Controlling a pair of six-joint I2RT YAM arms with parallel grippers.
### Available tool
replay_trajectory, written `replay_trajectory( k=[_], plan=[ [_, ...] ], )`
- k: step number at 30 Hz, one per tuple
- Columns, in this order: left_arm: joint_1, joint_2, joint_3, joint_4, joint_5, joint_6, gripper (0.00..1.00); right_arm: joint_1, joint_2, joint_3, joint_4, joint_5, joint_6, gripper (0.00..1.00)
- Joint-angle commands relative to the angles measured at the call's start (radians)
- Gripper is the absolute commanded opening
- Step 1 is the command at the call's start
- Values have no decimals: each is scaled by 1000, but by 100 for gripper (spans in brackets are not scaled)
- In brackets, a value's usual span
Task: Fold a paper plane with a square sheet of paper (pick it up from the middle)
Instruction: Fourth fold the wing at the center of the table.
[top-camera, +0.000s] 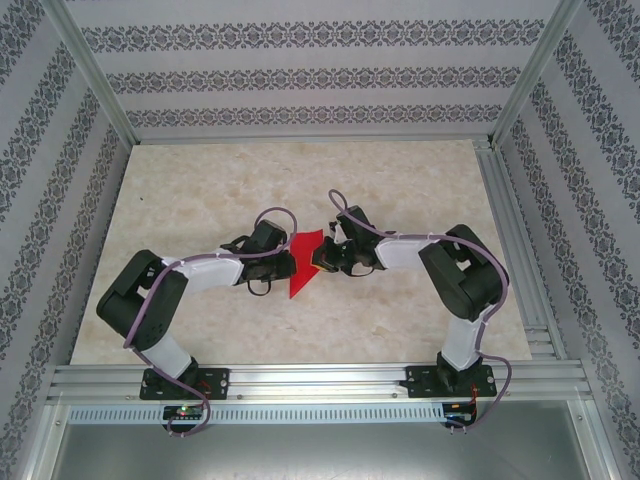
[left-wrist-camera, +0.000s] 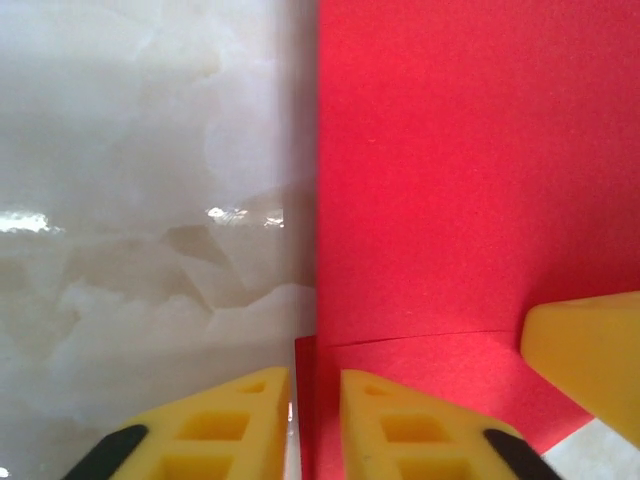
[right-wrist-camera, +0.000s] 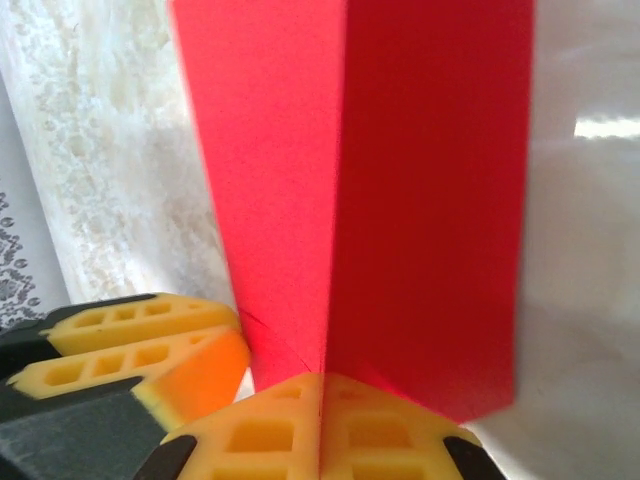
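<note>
1. Both tools, left gripper (top-camera: 287, 262) and right gripper (top-camera: 322, 258), meet nose to nose over the middle of the table (top-camera: 200, 180), a pale marbled top.
2. Between them is the plane (top-camera: 303, 262), a red dart with its tip pointing near and slightly left and its wide tail far. I cannot tell whether it rests on the table or hangs just above it.
3. Closed on the plane, the right gripper pinches it at the fold. In its wrist view the crease (right-wrist-camera: 335, 200) runs straight into the seam between its pads (right-wrist-camera: 380, 430).
4. Slightly parted, the left gripper's jaws have a paper edge in the narrow gap. They do not look clamped on it.
5. Progress, as I judge it: folding looks finished, since the sheet already has a dart's shape and creases. What is left is a clean hold at the middle by one gripper, the other letting go, and the lift.
</note>
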Motion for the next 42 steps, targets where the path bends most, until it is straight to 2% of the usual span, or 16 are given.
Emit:
replay_trajectory(
  k=[1,4,7,15,21,25,29,34,37,42],
  plan=[
    [10,-75,36,-34,-18,54,30,-1,-114,-22,-46,107,3,0],
    [8,-125,27,-13,-10,90,49,0,-198,-43,-98,184,24,0],
    [10,-170,15,22,3,130,60,1,-274,-63,-148,270,74,0],
    [10,-245,-14,114,39,197,73,42,-390,-39,-266,469,148,0],
    [-13,-247,-63,213,95,317,88,48,-374,-87,-222,509,243,0],
    [-68,-233,-67,248,58,445,89,47,-322,-111,-155,484,309,0],
    [-114,-193,-72,280,10,543,85,48,-272,-109,-122,445,369,0],
    [-168,-127,-66,296,-69,618,84,46,-237,-120,-90,420,455,0],
    [-184,-100,-88,362,-50,644,82,41,-225,-123,-95,400,484,0],
    [-193,-39,-99,421,-3,726,68,28,-231,-144,-96,393,527,0]
  ],
)
